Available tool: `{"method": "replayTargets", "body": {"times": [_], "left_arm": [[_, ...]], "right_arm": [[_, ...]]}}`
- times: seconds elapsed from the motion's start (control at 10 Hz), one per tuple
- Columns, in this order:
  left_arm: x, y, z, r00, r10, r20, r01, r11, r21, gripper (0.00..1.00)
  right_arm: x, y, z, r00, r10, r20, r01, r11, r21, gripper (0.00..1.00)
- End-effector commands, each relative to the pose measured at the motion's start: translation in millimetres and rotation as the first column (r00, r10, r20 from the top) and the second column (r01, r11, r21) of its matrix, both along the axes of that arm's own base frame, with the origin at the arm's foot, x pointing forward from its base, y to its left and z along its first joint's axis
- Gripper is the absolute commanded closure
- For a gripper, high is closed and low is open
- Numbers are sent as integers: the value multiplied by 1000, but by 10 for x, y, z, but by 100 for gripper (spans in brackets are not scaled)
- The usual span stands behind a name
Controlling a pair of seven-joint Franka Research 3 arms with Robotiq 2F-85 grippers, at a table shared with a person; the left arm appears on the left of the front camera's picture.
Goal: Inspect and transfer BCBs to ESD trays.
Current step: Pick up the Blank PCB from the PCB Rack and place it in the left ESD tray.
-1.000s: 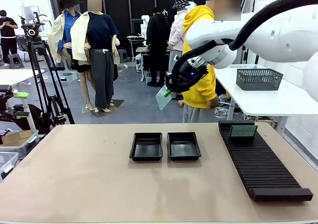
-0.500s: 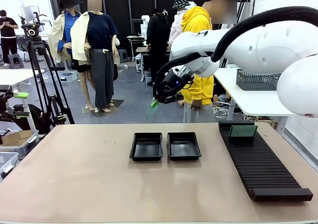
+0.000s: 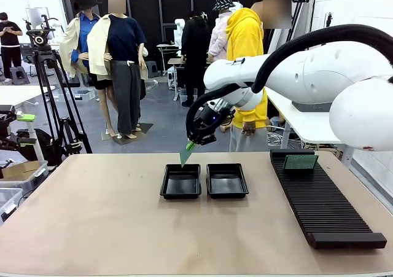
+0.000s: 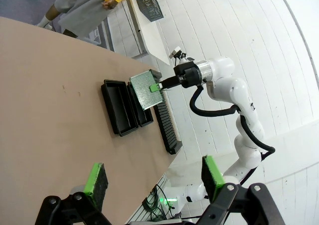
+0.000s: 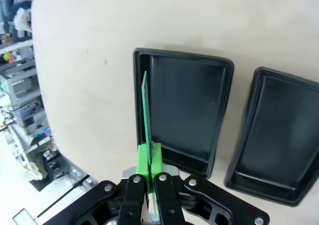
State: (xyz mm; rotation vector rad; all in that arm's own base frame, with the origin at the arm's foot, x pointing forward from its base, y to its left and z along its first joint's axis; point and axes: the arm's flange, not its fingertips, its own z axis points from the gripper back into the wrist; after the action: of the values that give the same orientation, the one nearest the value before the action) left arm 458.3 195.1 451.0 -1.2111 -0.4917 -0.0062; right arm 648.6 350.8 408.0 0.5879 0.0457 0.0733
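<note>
Board: green BCB (image 3: 185, 155) pinched by its top edge in R end effector (image 3: 193, 144), hanging edge-down over far rim of left ESD tray (image 3: 181, 195); touching or not, can't tell. Right ESD tray (image 3: 228, 195) just beside. 2nd BCB (image 3: 300, 161) stands in slotted rack (image 3: 325, 209) at bench (image 3: 92, 215) right. L end effector (image 4: 153, 177) spread wide, holding nothing, above bench.

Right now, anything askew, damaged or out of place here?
Nothing stands out. The left ESD tray and right ESD tray sit side by side, empty. The right gripper is shut on one BCB, edge-down above the left tray's edge. The other BCB stands in the rack.
</note>
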Motion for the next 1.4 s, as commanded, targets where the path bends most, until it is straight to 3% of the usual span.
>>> {"method": "replayTargets", "body": {"times": [0.0,0.3,0.8,0.9,1.0,1.3], "left_arm": [[-11,6,27,1000,4,-4,-4,1000,-4,0],[-11,6,27,1000,4,-4,-4,1000,-4,0],[-11,6,27,1000,4,-4,-4,1000,-4,0],[-11,6,27,1000,4,-4,-4,1000,-4,0],[-11,6,27,1000,4,-4,-4,1000,-4,0],[-11,6,27,1000,4,-4,-4,1000,-4,0]], "right_arm": [[10,-42,-63,999,-32,44,33,999,-20,100],[66,-104,-225,993,-44,107,47,999,-22,100],[40,113,-411,991,-10,131,15,999,-35,100],[-3,157,-403,984,-1,177,14,998,-68,100],[81,107,-368,995,-20,95,22,1000,-19,100],[81,107,-368,995,-20,95,22,1000,-19,100]]}}
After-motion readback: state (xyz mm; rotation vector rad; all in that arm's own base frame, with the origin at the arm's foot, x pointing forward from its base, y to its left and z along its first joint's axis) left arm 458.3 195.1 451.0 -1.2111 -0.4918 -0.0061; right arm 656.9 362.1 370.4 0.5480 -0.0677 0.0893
